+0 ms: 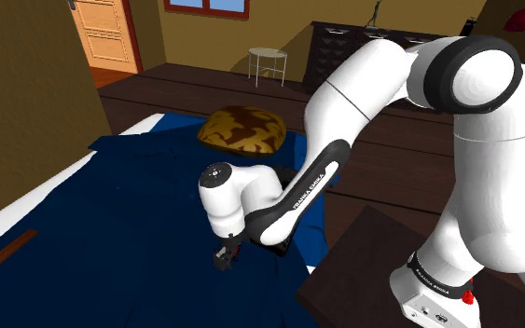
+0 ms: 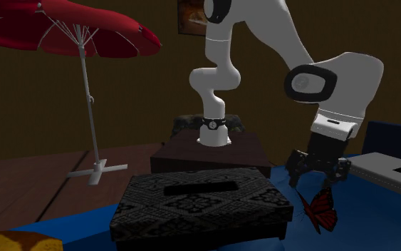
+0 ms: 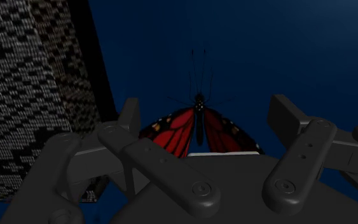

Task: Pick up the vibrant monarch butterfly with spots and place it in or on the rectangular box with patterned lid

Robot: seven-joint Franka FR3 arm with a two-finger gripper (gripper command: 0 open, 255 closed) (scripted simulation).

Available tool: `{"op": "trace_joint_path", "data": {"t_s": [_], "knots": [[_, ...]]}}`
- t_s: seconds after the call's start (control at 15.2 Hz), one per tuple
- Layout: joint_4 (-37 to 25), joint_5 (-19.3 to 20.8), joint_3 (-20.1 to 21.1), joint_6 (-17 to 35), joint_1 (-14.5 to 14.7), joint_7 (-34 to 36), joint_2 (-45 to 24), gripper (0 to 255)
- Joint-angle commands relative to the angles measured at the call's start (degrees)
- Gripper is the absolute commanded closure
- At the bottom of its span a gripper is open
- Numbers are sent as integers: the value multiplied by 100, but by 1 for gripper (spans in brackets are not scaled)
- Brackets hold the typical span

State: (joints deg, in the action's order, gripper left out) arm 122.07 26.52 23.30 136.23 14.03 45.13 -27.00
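The butterfly (image 2: pixel 321 210), orange-red with black veins and pale spots along its wing edges, sits on the dark blue cover just under my gripper (image 2: pixel 318 177). In the wrist view the butterfly (image 3: pixel 190 130) lies between my spread fingers, which do not touch it; my gripper (image 3: pixel 206 109) is open. The rectangular box (image 2: pixel 199 203) with a black and grey patterned lid and a dark slot stands beside the butterfly, on the second exterior view's left. That box (image 3: pixel 25 95) shows close beside one finger (image 3: pixel 130 114). In the shoulder view my gripper (image 1: pixel 223 261) hangs low over the cover.
The blue cover (image 1: pixel 120 214) spreads over a bed. A brown patterned cushion (image 1: pixel 241 130) lies at its far end. A white box (image 2: pixel 394 171) sits behind the gripper. A red umbrella (image 2: pixel 70 32) on a white pole and the dark stand (image 2: pixel 213 153) are near.
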Motion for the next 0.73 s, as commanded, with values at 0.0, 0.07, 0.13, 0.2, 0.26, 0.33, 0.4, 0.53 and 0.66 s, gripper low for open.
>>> {"op": "trace_joint_path", "data": {"t_s": [0.0, 0.07, 0.13, 0.2, 0.26, 0.33, 0.4, 0.53, 0.66], "knots": [[-49, 146, -89, 110, 88, 121, -208, 0], [-48, 191, -122, 165, 102, 149, -266, 0], [-48, 235, -155, 220, 117, 178, -325, 0], [-49, 280, -188, 274, 132, 207, -384, 0], [-52, 325, -222, 328, 148, 236, -443, 0], [-55, 369, -256, 381, 164, 264, -504, 0], [-64, 439, -311, 464, 190, 309, -600, 0], [-64, 439, -311, 464, 189, 309, -600, 0], [-64, 439, -311, 464, 189, 310, -600, 0]]}}
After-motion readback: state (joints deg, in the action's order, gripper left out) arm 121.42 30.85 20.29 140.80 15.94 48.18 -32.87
